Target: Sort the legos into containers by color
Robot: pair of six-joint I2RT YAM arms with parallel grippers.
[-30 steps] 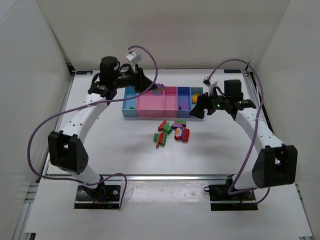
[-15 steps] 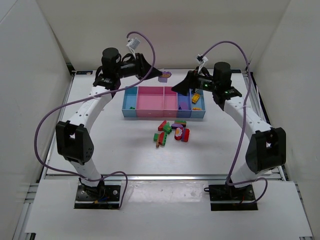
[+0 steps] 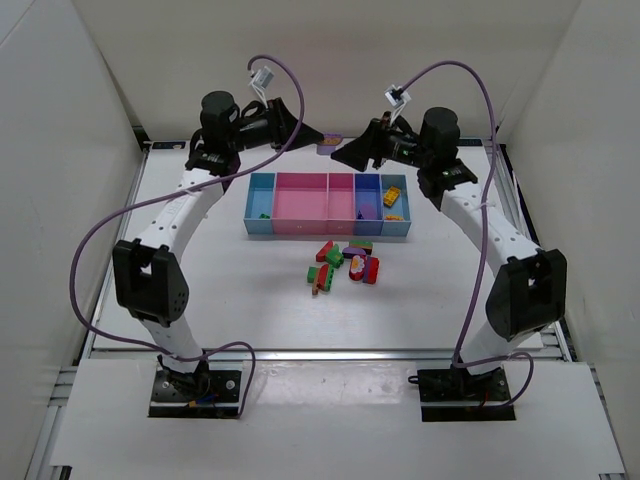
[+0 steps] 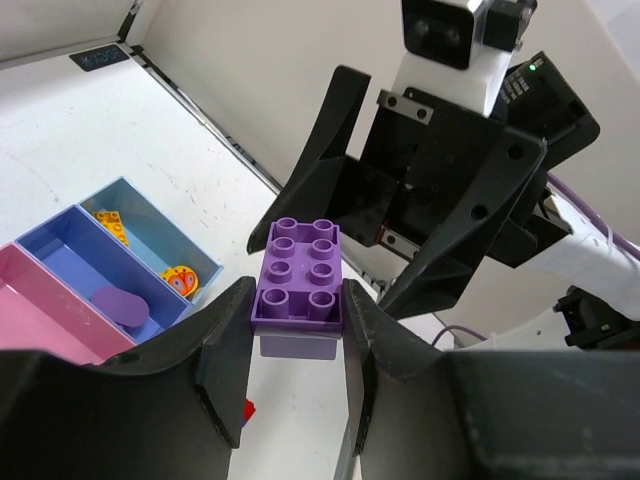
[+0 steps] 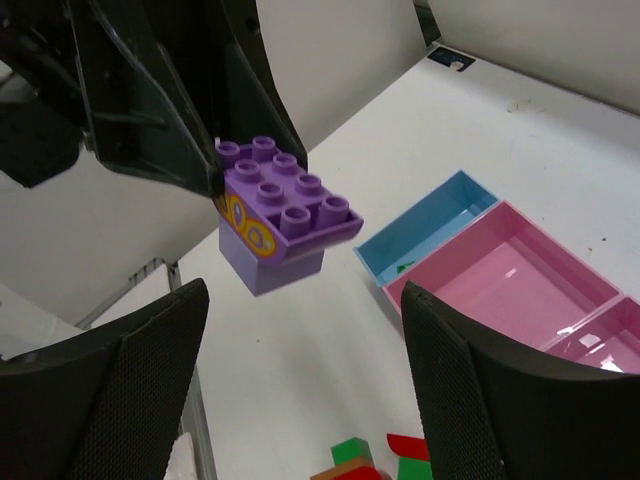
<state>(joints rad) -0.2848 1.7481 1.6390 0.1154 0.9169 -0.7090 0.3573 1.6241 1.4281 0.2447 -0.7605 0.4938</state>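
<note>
White counter [image 3: 250,290] far below. My left fingers [image 4: 295,325] pinch the small purple studded plastic brick [image 4: 297,290] aloft near the joined pink-and-blue plastic bins [image 3: 300,205]; right fingers [image 5: 300,310] gape open. Looks light, rigid, slick — I'd grip its flat sides.

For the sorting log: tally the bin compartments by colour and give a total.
Light blue bins: 2
Pink bins: 2
Darker blue bin: 1
Total: 5
</note>
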